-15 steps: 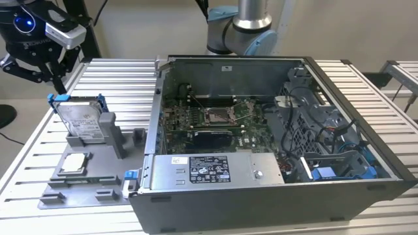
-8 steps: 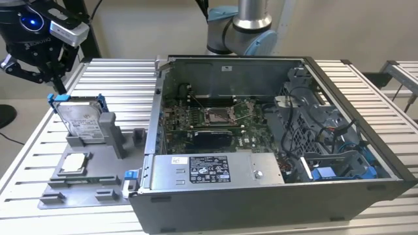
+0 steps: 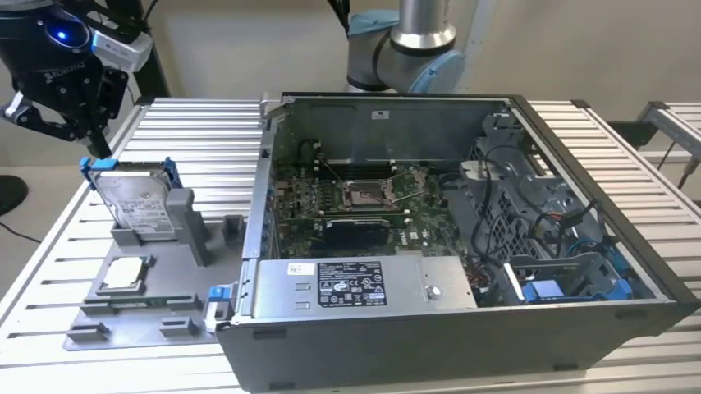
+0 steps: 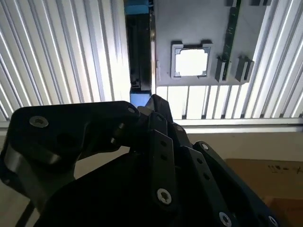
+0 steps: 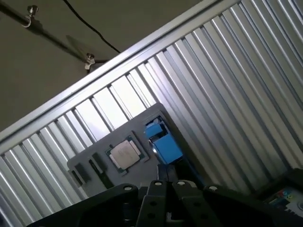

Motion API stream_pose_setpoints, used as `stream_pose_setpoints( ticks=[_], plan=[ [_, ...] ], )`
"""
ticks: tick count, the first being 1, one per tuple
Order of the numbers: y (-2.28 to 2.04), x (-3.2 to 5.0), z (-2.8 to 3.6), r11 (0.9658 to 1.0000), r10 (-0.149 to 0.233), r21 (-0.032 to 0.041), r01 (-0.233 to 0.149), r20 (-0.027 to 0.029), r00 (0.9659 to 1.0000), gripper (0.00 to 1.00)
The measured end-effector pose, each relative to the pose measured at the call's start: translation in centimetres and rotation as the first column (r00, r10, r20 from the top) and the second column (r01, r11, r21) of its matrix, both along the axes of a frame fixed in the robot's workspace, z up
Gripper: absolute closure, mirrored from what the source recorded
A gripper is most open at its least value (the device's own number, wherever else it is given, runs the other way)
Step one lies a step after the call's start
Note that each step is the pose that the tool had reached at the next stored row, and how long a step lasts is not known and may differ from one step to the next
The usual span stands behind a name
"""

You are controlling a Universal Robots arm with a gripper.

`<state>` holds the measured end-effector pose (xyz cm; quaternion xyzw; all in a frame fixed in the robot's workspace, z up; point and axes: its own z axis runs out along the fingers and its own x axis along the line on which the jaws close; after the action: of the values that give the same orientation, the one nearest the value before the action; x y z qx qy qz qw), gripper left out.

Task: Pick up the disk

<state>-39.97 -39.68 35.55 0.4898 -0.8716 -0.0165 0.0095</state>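
Pickup not yet made. The disk [image 3: 136, 197] stands on edge in a slot of the grey fixture plate [image 3: 151, 308], toward the exterior view's left, its blue carrier frame round it, and nothing touches it. The gripper [image 3: 66, 131] hangs above it and a little apart, jaws shut and holding nothing (both wrist views look past the black linkage onto the disk's blue-framed edge). By my judgement the whole grasp and lift is left. Surface: a slatted aluminium table [image 3: 197, 131] carrying the fixture, a small square chip [image 3: 124, 273] lying flat, and an open computer case [image 3: 438, 345]. Room: plain beige wall, pale floor, a cardboard box [image 4: 265, 179] beyond the table edge.
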Motion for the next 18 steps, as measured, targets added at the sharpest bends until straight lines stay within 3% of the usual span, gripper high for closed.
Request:
stream_pose_setpoints(
  ticks=[4, 9, 14, 18],
  plan=[
    [0.0, 0.0, 0.0, 0.9975, 0.071, 0.0, -0.071, 0.0, 0.9975, 1.0],
    [0.0, 0.0, 0.0, 0.9868, 0.162, -0.0001, -0.162, 0.0, 0.9868, 1.0],
    [0.0, 0.0, 0.0, 0.9679, 0.251, 0.0, -0.251, 0.0, 0.9679, 1.0],
    [0.0, 0.0, 0.0, 0.9472, 0.321, 0.0, -0.321, 0.0001, 0.9472, 1.0]
  ],
)
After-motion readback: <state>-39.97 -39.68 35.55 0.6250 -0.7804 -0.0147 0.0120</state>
